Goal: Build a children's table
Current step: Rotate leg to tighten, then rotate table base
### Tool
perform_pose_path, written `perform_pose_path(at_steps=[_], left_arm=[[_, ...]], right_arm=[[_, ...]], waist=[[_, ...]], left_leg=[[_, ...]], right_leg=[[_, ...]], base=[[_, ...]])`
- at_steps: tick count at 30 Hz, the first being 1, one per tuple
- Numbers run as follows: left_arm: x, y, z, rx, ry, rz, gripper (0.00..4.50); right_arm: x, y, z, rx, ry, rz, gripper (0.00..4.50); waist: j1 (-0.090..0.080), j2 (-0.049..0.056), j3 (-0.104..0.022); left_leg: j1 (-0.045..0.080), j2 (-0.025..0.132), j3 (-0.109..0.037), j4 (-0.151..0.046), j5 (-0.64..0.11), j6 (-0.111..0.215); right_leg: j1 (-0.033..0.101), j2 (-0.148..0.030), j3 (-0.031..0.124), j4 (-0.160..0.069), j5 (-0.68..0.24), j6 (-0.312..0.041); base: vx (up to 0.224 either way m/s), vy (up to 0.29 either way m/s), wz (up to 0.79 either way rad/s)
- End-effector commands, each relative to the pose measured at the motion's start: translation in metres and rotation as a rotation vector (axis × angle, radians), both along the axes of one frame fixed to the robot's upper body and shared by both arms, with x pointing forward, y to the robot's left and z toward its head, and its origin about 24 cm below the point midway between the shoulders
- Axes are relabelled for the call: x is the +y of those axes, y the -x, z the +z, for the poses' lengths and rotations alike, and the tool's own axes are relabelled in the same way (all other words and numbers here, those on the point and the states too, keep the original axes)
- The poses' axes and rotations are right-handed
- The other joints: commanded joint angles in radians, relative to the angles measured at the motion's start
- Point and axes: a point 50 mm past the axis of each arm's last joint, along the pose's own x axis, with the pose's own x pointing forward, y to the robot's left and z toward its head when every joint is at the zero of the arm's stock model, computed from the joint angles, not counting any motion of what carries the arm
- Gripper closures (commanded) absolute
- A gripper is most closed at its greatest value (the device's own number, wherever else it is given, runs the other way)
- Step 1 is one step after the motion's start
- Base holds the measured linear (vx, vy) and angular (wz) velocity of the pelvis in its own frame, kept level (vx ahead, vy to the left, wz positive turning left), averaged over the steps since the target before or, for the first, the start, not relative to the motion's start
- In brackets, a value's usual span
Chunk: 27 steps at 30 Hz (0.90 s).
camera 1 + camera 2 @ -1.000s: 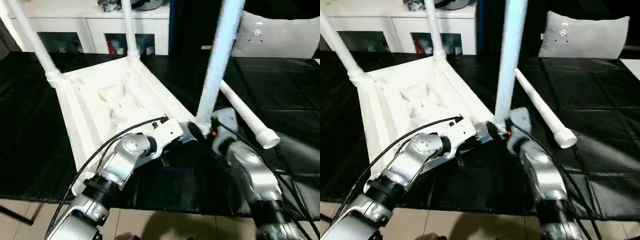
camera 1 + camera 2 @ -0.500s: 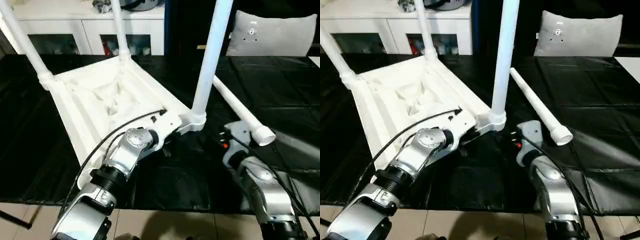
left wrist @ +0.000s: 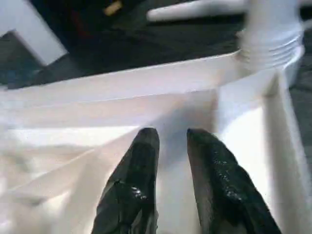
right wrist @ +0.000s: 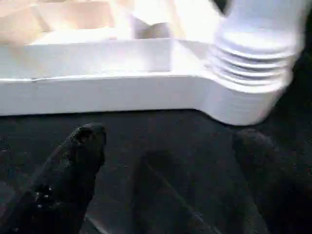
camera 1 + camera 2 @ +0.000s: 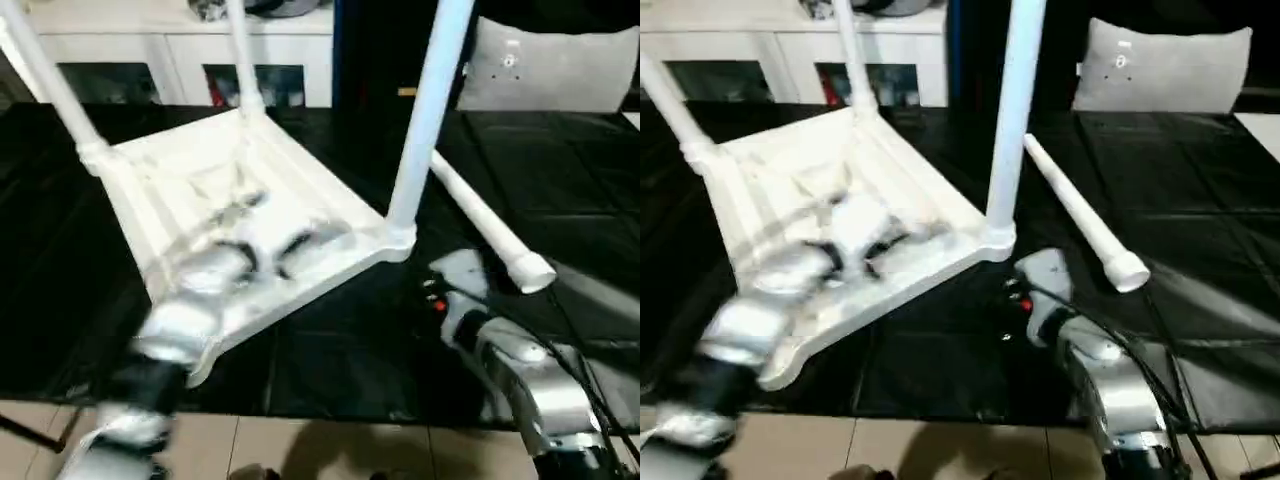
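The children's table top (image 5: 300, 190) lies upside down on the black mat, ribbed underside up. Three white legs stand in its corner sockets, the nearest one (image 5: 425, 120) at the right corner (image 5: 398, 238). One loose leg (image 5: 490, 230) lies on the mat to the right. My left arm (image 5: 200, 290) is blurred above the top's near half. Its gripper (image 3: 170, 139) hangs over the ribs with a small gap between the fingers and nothing in it. My right gripper (image 4: 170, 141) stands wide open, a little short of the socket (image 4: 253, 63) with the leg's ridged base.
The black mat (image 5: 560, 170) covers the work surface and ends at the tiled floor (image 5: 300, 450) near me. A white cabinet (image 5: 180, 40) stands behind, and a grey cushion (image 5: 550, 70) at the back right.
Both grippers were at the near right socket a second ago. The right arm drew back towards me. The left gripper has come off the corner, parted its fingers and is swinging left over the top.
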Motion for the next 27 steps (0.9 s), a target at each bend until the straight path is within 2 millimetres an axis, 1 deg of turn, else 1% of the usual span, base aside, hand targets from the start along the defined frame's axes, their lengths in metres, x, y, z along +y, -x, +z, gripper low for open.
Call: perform_pose_path(at_steps=[1,2,3,4,5,6,7,8,9,10,11,12,13,15,18,19,20,22,23,25,26,27], left_arm=[[0.012,0.002,0.002,0.012,-0.018,0.029,3.64],[0.028,0.005,0.004,0.017,-0.060,0.093,3.71],[0.029,0.005,0.005,0.018,-0.062,0.097,3.77],[0.044,0.008,0.007,0.021,-0.105,0.161,3.90],[0.051,0.009,0.007,0.024,-0.129,0.189,4.04],[0.051,0.009,0.007,0.024,-0.129,0.189,4.12],[0.062,0.010,0.005,0.028,-0.167,0.236,4.17],[0.077,0.010,0.004,0.028,-0.221,0.303,4.17],[0.077,0.010,0.004,0.028,-0.221,0.303,4.21],[0.085,0.011,0.004,0.027,-0.251,0.341,4.29],[0.097,0.011,0.004,0.024,-0.290,0.403,4.41],[0.098,0.011,0.004,0.024,-0.295,0.411,4.41],[0.108,0.012,0.005,0.027,-0.328,0.461,4.41],[0.117,0.015,0.004,0.046,-0.373,0.497,4.41],[0.119,0.019,-0.003,0.090,-0.415,0.470,4.41],[0.118,0.022,-0.007,0.121,-0.429,0.449,4.41],[0.117,0.025,-0.011,0.152,-0.437,0.418,4.41],[0.116,0.028,-0.014,0.179,-0.438,0.387,4.41],[0.113,0.033,-0.018,0.223,-0.446,0.346,4.41],[0.112,0.037,-0.021,0.258,-0.461,0.314,4.41],[0.110,0.040,-0.023,0.287,-0.470,0.279,4.41],[0.109,0.041,-0.024,0.298,-0.472,0.265,4.41]], right_arm=[[0.002,-0.001,0.001,0.013,0.025,0.025,0.00],[0.004,-0.001,0.000,0.022,0.043,0.051,0.00],[0.004,-0.001,0.000,0.023,0.044,0.052,0.00],[0.006,-0.001,-0.001,0.030,0.059,0.067,0.00],[0.006,-0.001,-0.002,0.034,0.063,0.069,0.00],[0.006,-0.001,-0.002,0.034,0.063,0.069,0.00],[0.007,-0.002,-0.003,0.038,0.066,0.069,0.00],[0.008,-0.004,-0.004,0.040,0.072,0.069,0.00],[0.008,-0.004,-0.004,0.040,0.072,0.069,0.00],[0.010,-0.006,-0.005,0.040,0.079,0.068,0.00],[0.012,-0.008,-0.006,0.040,0.078,0.061,0.00],[0.012,-0.009,-0.006,0.039,0.079,0.059,0.00],[0.015,-0.012,-0.006,0.035,0.081,0.049,0.00],[0.019,-0.017,-0.006,0.022,0.077,0.036,0.00],[0.024,-0.023,-0.005,0.007,0.068,0.017,0.00],[0.028,-0.027,-0.005,0.005,0.056,0.010,0.00],[0.032,-0.030,-0.005,0.005,0.053,0.011,0.00],[0.035,-0.032,-0.006,0.003,0.056,0.015,0.00],[0.039,-0.036,-0.007,0.001,0.062,0.020,0.00],[0.041,-0.038,-0.008,0.001,0.066,0.024,0.00],[0.043,-0.040,-0.008,0.001,0.069,0.028,0.00],[0.044,-0.041,-0.008,0.001,0.070,0.029,0.00]], waist=[[0.005,-0.014,-0.060],[0.004,-0.013,-0.059],[0.007,-0.016,-0.061],[0.007,-0.019,-0.061],[0.010,-0.020,-0.062],[0.011,-0.018,-0.061],[0.012,-0.018,-0.062],[0.014,-0.015,-0.063],[0.013,-0.016,-0.062],[0.014,-0.015,-0.061],[0.016,-0.012,-0.062],[0.014,-0.014,-0.063],[0.014,-0.013,-0.064],[0.015,-0.008,-0.065],[0.015,-0.007,-0.065],[0.014,0.001,-0.066],[0.014,-0.001,-0.066],[0.014,-0.001,-0.066],[0.017,0.004,-0.067],[0.016,0.003,-0.066],[0.016,0.001,-0.067],[0.010,0.000,-0.062]], left_leg=[[0.017,0.060,-0.029,-0.073,-0.208,0.046],[0.018,0.059,-0.027,-0.072,-0.210,0.045],[0.019,0.061,-0.029,-0.072,-0.200,0.040],[0.019,0.059,-0.026,-0.072,-0.195,0.043],[0.018,0.060,-0.027,-0.071,-0.175,0.045],[0.018,0.057,-0.025,-0.069,-0.174,0.045],[0.018,0.056,-0.025,-0.068,-0.172,0.045],[0.019,0.057,-0.027,-0.069,-0.172,0.042],[0.020,0.056,-0.026,-0.069,-0.177,0.041],[0.020,0.056,-0.026,-0.069,-0.179,0.039],[0.022,0.056,-0.027,-0.069,-0.185,0.034],[0.020,0.054,-0.027,-0.069,-0.183,0.033],[0.021,0.055,-0.028,-0.069,-0.178,0.029],[0.021,0.055,-0.029,-0.069,-0.178,0.025],[0.022,0.056,-0.028,-0.070,-0.184,0.017],[0.023,0.056,-0.029,-0.070,-0.190,0.011],[0.023,0.056,-0.029,-0.070,-0.195,0.011],[0.023,0.056,-0.029,-0.070,-0.195,0.009],[0.024,0.056,-0.030,-0.070,-0.191,0.006],[0.024,0.057,-0.030,-0.071,-0.206,-0.002],[0.026,0.057,-0.031,-0.072,-0.223,-0.005],[0.021,0.055,-0.031,-0.075,-0.236,-0.006]], right_leg=[[0.042,-0.084,0.050,-0.077,-0.297,-0.161],[0.040,-0.083,0.051,-0.078,-0.291,-0.160],[0.043,-0.083,0.051,-0.072,-0.264,-0.166],[0.041,-0.082,0.052,-0.073,-0.253,-0.167],[0.043,-0.082,0.052,-0.068,-0.219,-0.174],[0.042,-0.083,0.053,-0.069,-0.221,-0.174],[0.043,-0.084,0.053,-0.070,-0.221,-0.173],[0.042,-0.083,0.052,-0.067,-0.214,-0.178],[0.042,-0.081,0.051,-0.068,-0.214,-0.175],[0.042,-0.082,0.052,-0.069,-0.217,-0.174],[0.041,-0.082,0.052,-0.068,-0.220,-0.175],[0.043,-0.082,0.052,-0.068,-0.216,-0.173],[0.041,-0.082,0.052,-0.065,-0.205,-0.177],[0.042,-0.082,0.052,-0.063,-0.191,-0.182],[0.041,-0.082,0.052,-0.062,-0.185,-0.191],[0.039,-0.081,0.052,-0.062,-0.176,-0.194],[0.040,-0.081,0.052,-0.062,-0.171,-0.196],[0.041,-0.082,0.053,-0.060,-0.157,-0.202],[0.040,-0.083,0.053,-0.056,-0.143,-0.208],[0.042,-0.083,0.053,-0.056,-0.140,-0.215],[0.041,-0.086,0.053,-0.057,-0.159,-0.216],[0.044,-0.085,0.053,-0.059,-0.182,-0.212]], base=[[0.000,0.000,0.00],[0.000,0.000,0.00],[0.000,0.000,0.00],[0.000,0.000,0.00],[0.000,0.000,0.00],[0.000,0.000,0.00],[0.000,0.000,0.00],[0.000,0.000,0.00],[0.000,0.000,0.00],[0.000,0.000,0.00],[0.000,0.000,0.00],[0.000,0.000,0.00],[0.000,0.000,0.00],[0.000,0.000,0.00],[0.000,0.000,0.00],[0.000,0.000,0.00],[0.000,0.000,0.00],[0.000,0.000,0.00],[0.000,0.000,0.00],[0.000,0.000,0.00],[0.000,0.000,0.00],[0.000,0.000,0.00]])
